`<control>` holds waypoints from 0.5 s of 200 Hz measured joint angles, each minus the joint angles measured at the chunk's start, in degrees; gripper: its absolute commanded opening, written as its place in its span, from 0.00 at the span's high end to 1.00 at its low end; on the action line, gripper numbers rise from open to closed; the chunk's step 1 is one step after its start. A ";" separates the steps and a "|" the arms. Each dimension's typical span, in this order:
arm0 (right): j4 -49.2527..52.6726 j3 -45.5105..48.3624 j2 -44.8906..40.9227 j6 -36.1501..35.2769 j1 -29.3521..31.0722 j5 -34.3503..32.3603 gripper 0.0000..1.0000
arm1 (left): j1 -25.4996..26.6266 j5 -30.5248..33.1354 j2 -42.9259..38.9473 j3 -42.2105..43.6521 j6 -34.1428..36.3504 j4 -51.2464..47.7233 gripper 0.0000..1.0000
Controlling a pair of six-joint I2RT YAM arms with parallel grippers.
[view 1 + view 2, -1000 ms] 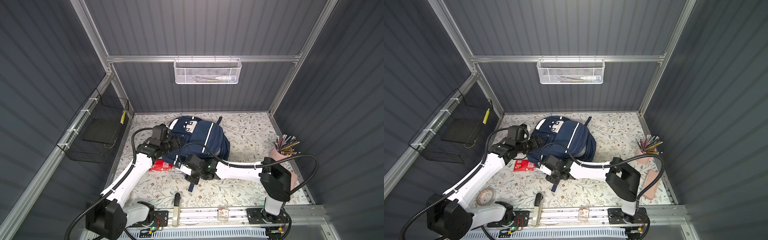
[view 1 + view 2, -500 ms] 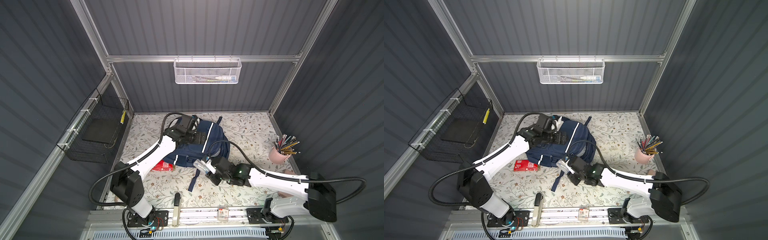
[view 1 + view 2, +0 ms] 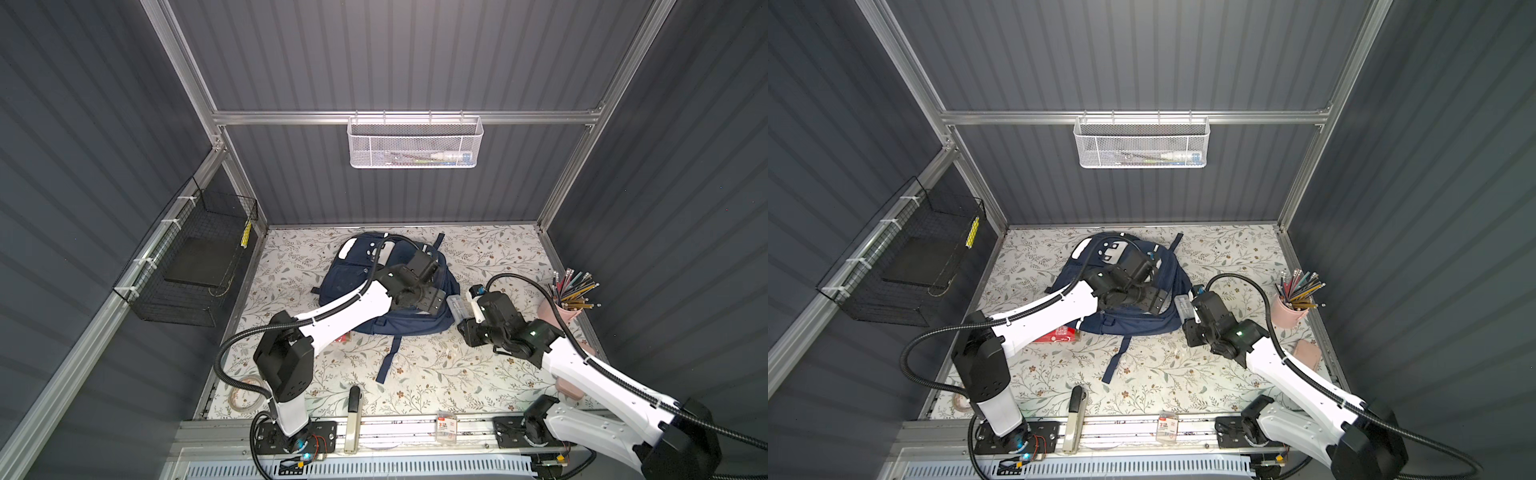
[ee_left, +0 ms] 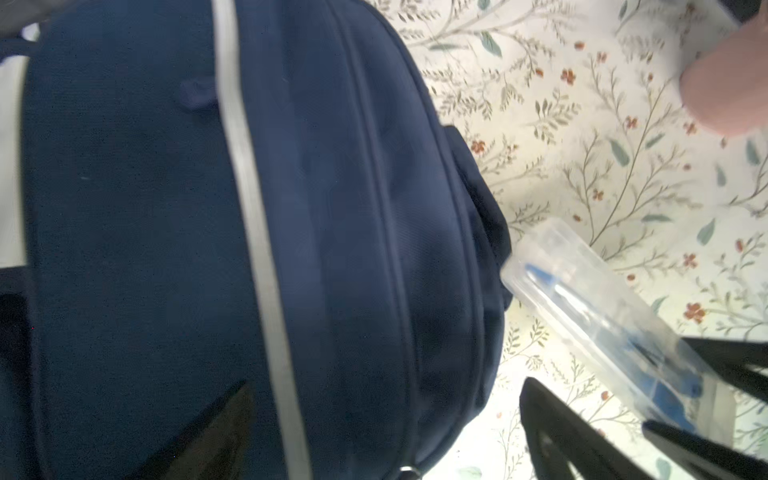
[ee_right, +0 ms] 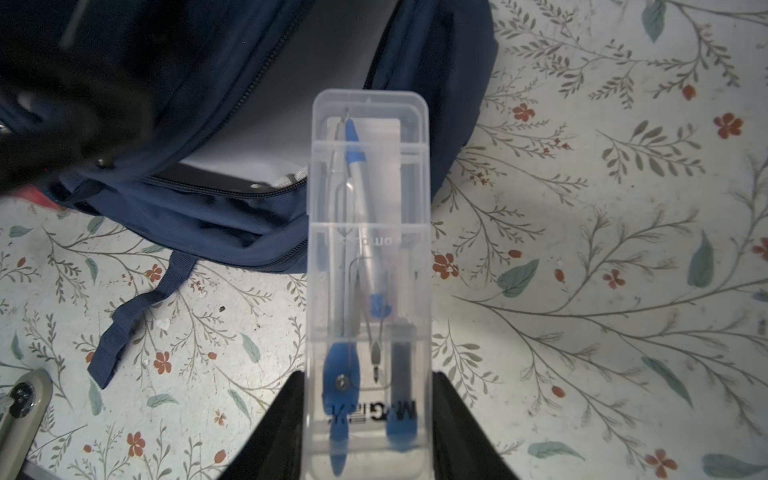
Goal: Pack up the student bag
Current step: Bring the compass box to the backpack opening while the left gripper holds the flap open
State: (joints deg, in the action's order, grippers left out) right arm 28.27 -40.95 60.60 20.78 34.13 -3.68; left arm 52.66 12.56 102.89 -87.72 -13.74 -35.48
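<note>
The student bag, a navy backpack with white stripes, lies flat on the flowered table in both top views. My left gripper hovers open over the bag's right side, its fingers wide apart with only the bag and table below them. My right gripper is shut on a clear plastic compass case, held just off the bag's right edge. In the right wrist view a zip pocket of the bag gapes, showing pale lining. The case also shows in the left wrist view.
A pink cup of pencils stands at the right edge, a pink block near it. A red box lies under my left arm. A stapler, tape roll and small packet lie in front. Wire baskets hang on the walls.
My left arm has swung from the bag's left side across to its right side, and its gripper has opened wide. My right arm has drawn back to the right with the case.
</note>
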 measured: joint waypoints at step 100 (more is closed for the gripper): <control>-8.02 -2.80 8.70 0.42 -5.64 6.58 0.60 | 6.86 18.27 9.05 -10.01 3.02 -9.29 1.00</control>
State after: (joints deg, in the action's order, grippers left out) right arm 20.25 -43.75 69.30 21.19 28.49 2.90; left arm 59.53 30.83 111.94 -97.73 -10.72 -44.77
